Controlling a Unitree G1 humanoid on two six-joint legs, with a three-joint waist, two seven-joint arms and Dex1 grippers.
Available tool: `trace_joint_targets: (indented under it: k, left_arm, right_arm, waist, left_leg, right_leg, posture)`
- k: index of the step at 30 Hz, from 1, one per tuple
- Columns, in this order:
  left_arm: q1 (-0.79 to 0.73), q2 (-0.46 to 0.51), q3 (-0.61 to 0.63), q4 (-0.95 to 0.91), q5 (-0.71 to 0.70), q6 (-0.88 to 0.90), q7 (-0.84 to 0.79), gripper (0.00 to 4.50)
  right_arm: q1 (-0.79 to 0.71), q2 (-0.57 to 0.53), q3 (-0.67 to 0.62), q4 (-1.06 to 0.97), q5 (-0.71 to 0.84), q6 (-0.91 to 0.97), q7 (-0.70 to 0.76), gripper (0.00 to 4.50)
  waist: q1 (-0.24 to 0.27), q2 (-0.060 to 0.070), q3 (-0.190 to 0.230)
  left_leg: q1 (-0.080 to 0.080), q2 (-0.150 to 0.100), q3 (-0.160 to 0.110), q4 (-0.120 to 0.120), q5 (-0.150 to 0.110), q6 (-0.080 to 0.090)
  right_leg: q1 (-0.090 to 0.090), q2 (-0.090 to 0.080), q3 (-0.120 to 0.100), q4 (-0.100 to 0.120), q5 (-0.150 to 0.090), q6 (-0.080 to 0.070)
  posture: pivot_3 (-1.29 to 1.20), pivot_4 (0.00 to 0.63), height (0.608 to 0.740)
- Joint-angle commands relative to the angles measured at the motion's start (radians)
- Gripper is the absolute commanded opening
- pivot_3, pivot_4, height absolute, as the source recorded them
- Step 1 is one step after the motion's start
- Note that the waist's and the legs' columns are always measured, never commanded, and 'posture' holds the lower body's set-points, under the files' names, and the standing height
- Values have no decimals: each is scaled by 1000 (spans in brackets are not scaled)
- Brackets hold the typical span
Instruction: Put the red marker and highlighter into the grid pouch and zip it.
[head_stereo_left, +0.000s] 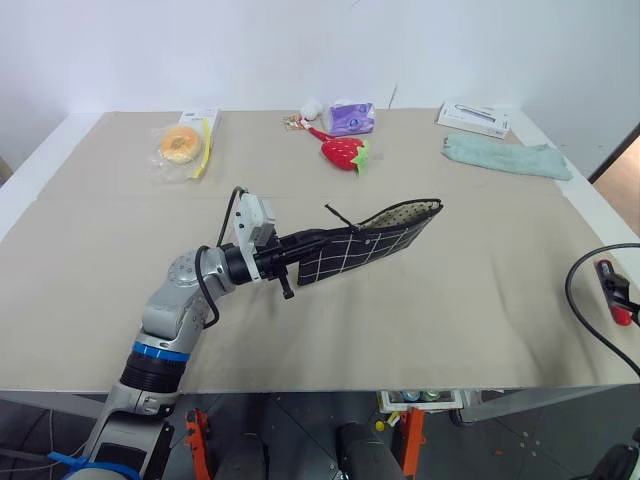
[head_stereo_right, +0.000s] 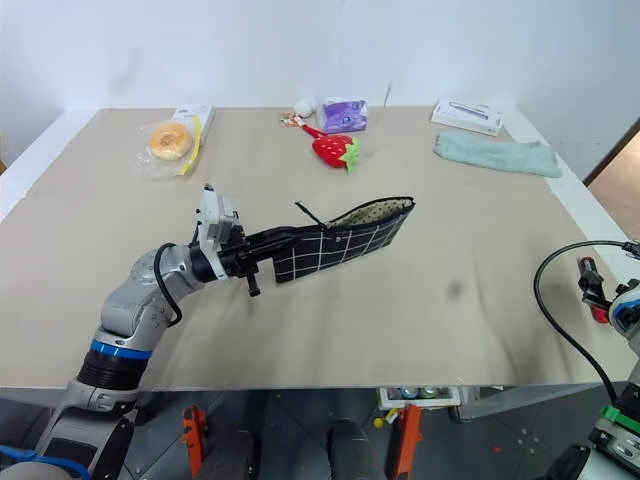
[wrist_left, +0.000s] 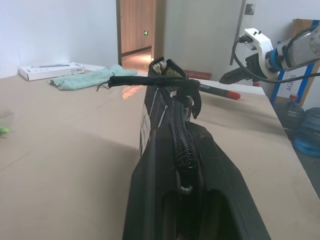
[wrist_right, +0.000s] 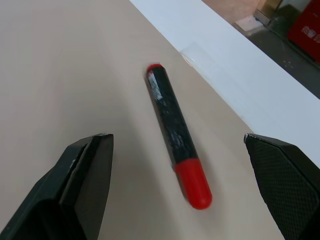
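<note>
Lying on the table (head_stereo_left: 100, 300) close to its right-hand edge, the red marker (wrist_right: 176, 134) sits flat and alone, black along most of its barrel with a red cap at one end and a thin red tip at the other. The right gripper (wrist_right: 182, 195) hangs just above it with its fingers (wrist_right: 82, 175) spread wide, one on each side of the barrel, touching nothing. Judging by its look, the marker is light, stiff and smooth, and being round it would roll or squirt out of a poor pinch. The safest hold is probably across the black middle, square to its length, so neither end tips down when it is lifted.

Well away from the marker, toward the middle of the table, the left gripper (head_stereo_left: 290, 262) is clamped tight on one end of the pouch (head_stereo_left: 360, 245) and holds it up off the surface, the far end raised. It is soft black cloth with white grid lines, so it sags and will likely give way if something pushes against it. Its mouth is unzipped and gapes at the raised end, showing a pale dotted lining; the pull cord (head_stereo_left: 338, 216) sticks up beside the opening. Whether anything is already inside cannot be told.

Farther from the marker, along the back of the table, lie a teal cloth (head_stereo_left: 506, 157), a white box (head_stereo_left: 474, 119), a plush strawberry (head_stereo_left: 344, 151), a purple packet (head_stereo_left: 350, 118) and a bagged doughnut (head_stereo_left: 180, 146).
</note>
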Motion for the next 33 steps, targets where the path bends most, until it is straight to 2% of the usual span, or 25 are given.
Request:
trace_joint_targets:
  k: [1, 24, 26, 29, 33]
  left_arm:
    - [-6, 1, 7, -43, 0, -8, -3, 0]
    - [19, -5, 4, -75, 8, -13, 23, 0]
    - [23, -5, 2, -79, 7, -13, 26, 0]
    - [28, -7, 2, -81, 7, -16, 31, 0]
    - [29, -12, 2, -78, 8, -21, 33, 0]
  right_arm:
    - [5, -8, 8, -4, 9, -7, -4, 4481]
    - [-57, -82, 97, 197, 26, -6, 15, 4481]
    - [-58, -88, 100, 210, 27, -12, 16, 3991]
    - [-57, -95, 101, 222, 27, -18, 18, 2748]
    - [-62, -104, 107, 246, 26, -32, 21, 632]
  waist:
    - [0, 0, 0]
    - [-2, 0, 0]
    - [-2, 0, 0]
    - [-2, 0, 0]
    - [-2, 0, 0]
  left_leg:
    - [0, 0, 0, 0, 0, 0]
    - [0, 0, 1, 0, 0, 0]
    - [0, 0, 1, 0, 0, 0]
    - [0, 0, 1, 0, 0, 0]
    - [0, 0, 1, 0, 0, 0]
  right_leg:
    - [0, 0, 0, 0, 0, 0]
    - [0, 0, 1, -1, 0, 0]
    - [0, 0, 1, -1, 0, 0]
    - [0, 0, 1, -1, 0, 0]
    - [0, 0, 1, -1, 0, 0]
  posture:
    - [0, 150, 740]
    - [0, 150, 740]
    - [0, 150, 740]
    - [0, 150, 740]
    - [0, 150, 740]
